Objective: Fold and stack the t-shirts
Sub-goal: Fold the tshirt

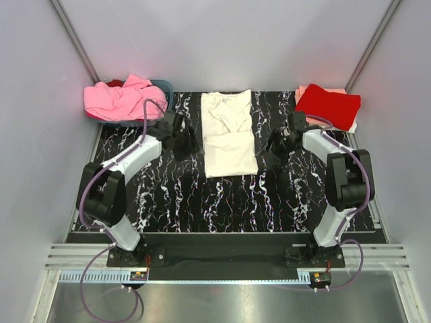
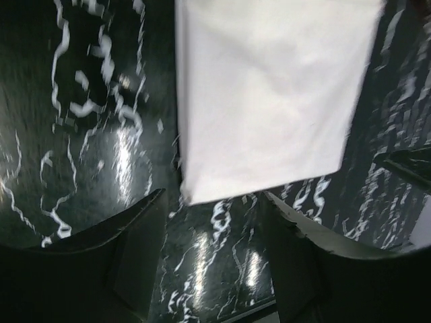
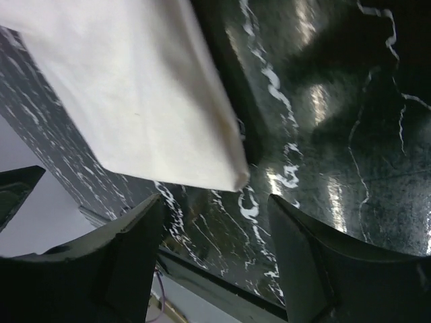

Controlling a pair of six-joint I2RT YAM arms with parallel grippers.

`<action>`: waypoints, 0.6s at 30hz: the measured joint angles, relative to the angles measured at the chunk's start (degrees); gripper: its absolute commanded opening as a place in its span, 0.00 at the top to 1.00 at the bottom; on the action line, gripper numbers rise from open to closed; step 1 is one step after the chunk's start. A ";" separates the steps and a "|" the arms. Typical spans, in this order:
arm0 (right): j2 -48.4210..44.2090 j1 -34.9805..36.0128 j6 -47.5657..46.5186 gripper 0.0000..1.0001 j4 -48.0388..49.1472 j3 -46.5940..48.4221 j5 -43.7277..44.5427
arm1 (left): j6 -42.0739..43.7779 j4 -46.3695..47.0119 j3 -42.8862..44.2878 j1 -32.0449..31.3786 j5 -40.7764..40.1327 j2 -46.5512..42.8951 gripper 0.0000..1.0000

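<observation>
- The cream t-shirt (image 1: 229, 134) lies flat on the black marbled tabletop (image 1: 175, 195). It sits at the middle and reaches toward 12 o'clock as a long narrow shape, with a crosswise edge about halfway along it.
- The left tool (image 1: 195, 145) is at the shirt's 9 o'clock, just beside its left edge. In the left wrist view the left tool (image 2: 212, 249) has its fingers (image 2: 135, 256) apart with nothing between them. A corner of the cream t-shirt (image 2: 269, 94) lies just ahead of the gap.
- The right tool (image 1: 271, 147) is at the shirt's 3 o'clock, near its right edge. In the right wrist view the right tool (image 3: 215, 249) is also spread wide and grips nothing. A folded corner of the cream t-shirt (image 3: 135, 87) lies just beyond the fingertips (image 3: 135, 249).
- At 10 o'clock a heap of pink shirts (image 1: 121, 99) spills over a blue basket (image 1: 168, 87).
- At 2 o'clock a folded red shirt (image 1: 328, 104) rests on a salmon one (image 1: 302, 93).
</observation>
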 measured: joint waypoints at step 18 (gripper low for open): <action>4.00 2.93 2.69 0.58 10.88 -10.43 -4.02 | -8.74 17.35 -23.87 -5.81 1.05 -5.44 0.42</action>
